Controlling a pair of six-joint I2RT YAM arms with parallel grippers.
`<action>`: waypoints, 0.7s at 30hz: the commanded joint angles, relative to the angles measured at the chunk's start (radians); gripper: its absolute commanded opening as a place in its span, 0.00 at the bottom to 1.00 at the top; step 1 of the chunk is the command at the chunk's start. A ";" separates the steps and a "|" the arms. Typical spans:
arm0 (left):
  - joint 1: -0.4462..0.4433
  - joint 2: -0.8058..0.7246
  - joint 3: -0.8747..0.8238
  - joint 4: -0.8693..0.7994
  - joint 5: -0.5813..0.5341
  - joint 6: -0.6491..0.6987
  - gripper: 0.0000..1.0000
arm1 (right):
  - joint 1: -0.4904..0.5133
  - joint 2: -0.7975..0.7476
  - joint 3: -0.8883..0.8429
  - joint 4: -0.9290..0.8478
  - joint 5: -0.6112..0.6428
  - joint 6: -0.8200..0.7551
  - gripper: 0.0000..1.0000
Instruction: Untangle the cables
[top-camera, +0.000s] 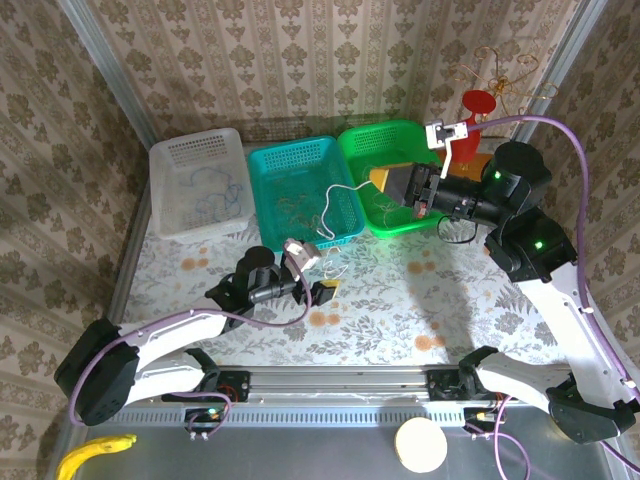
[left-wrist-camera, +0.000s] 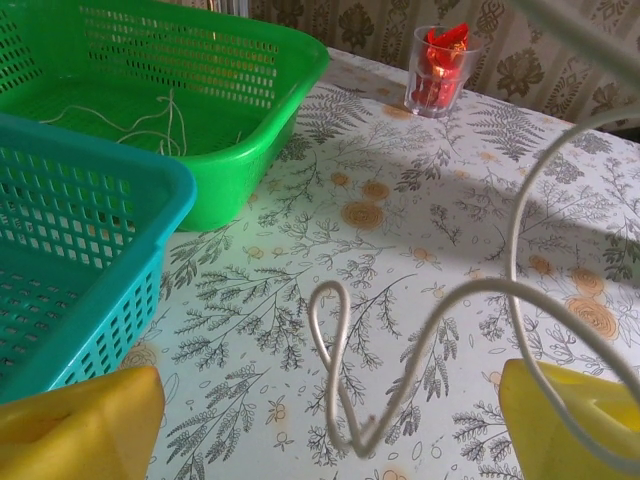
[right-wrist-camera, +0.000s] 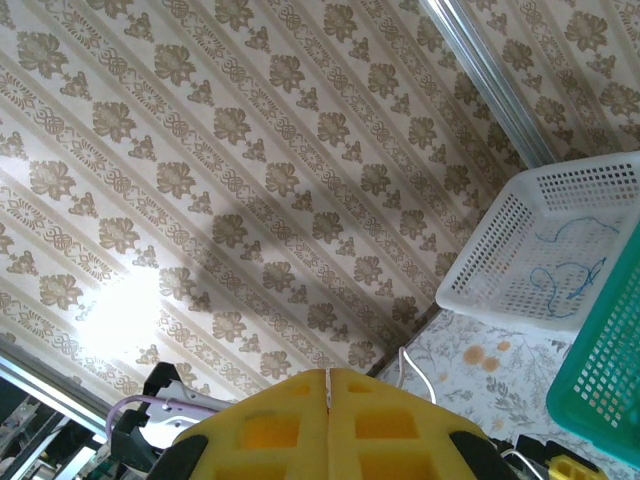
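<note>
Top view. The left gripper (top-camera: 325, 290) is seen low at centre, well above the table (top-camera: 400, 310), its yellow pads apart. The right gripper (top-camera: 380, 179) is held at upper right of centre, over the green basket (top-camera: 380, 128). A white cable (top-camera: 330, 205) is strung from the right gripper's tips down to the left arm, clear of the table. Thin strands are noted in the white basket (top-camera: 170, 160) at upper left, the teal basket (top-camera: 265, 158) at centre, and the green basket.

Left wrist view. The left gripper (left-wrist-camera: 325, 425) is spread, one pad (left-wrist-camera: 80, 430) at lower left and the other at lower right. The cable (left-wrist-camera: 513, 245) is seen looping between them; contact with either pad cannot be told. The teal basket (left-wrist-camera: 100, 260) is at left, the green basket (left-wrist-camera: 290, 90) at upper left, and a glass (left-wrist-camera: 437, 70) with red contents at top centre.

Right wrist view. The right gripper (right-wrist-camera: 328, 400) is pressed together at bottom centre, with a thin seam between the pads. The cable (right-wrist-camera: 403, 362) emerges just beside them and is judged pinched. The white basket (right-wrist-camera: 500, 250), holding a blue cable (right-wrist-camera: 570, 275), is recorded at right, with the teal basket (right-wrist-camera: 610, 370) at lower right.
</note>
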 joint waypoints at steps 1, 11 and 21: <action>-0.007 0.013 0.034 -0.010 0.020 0.027 0.86 | 0.007 -0.017 0.031 0.037 -0.037 0.016 0.00; -0.009 0.023 0.037 -0.006 0.027 0.025 0.75 | 0.010 -0.021 0.028 0.051 -0.038 0.031 0.00; -0.014 0.084 0.063 0.067 0.037 0.005 0.58 | 0.016 -0.024 0.023 0.059 -0.032 0.039 0.00</action>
